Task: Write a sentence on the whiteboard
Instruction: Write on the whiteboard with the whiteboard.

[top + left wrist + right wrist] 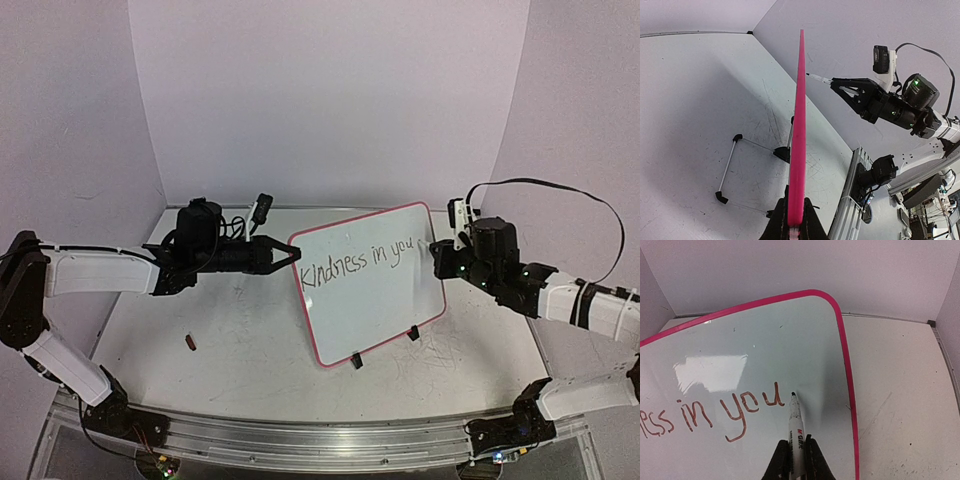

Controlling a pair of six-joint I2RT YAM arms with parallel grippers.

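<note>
The whiteboard (385,305) stands tilted on its black clip feet in the middle of the table, pink rim all round. My left gripper (293,253) is shut on its left rim, which shows edge-on in the left wrist view as a pink strip (799,125) between the fingers (812,227). The sentence (357,264) reads "Kindness in you" in one line. My right gripper (796,456) is shut on a white marker (796,427). Its black tip rests at the whiteboard's face (790,335) just right of the "u" (773,395), close to the right rim.
A small dark red thing (190,342) lies on the scuffed table left of the board. A wire stand with black feet (729,167) props the board behind. An aluminium rail (320,442) runs along the near edge. White walls close off the back and sides.
</note>
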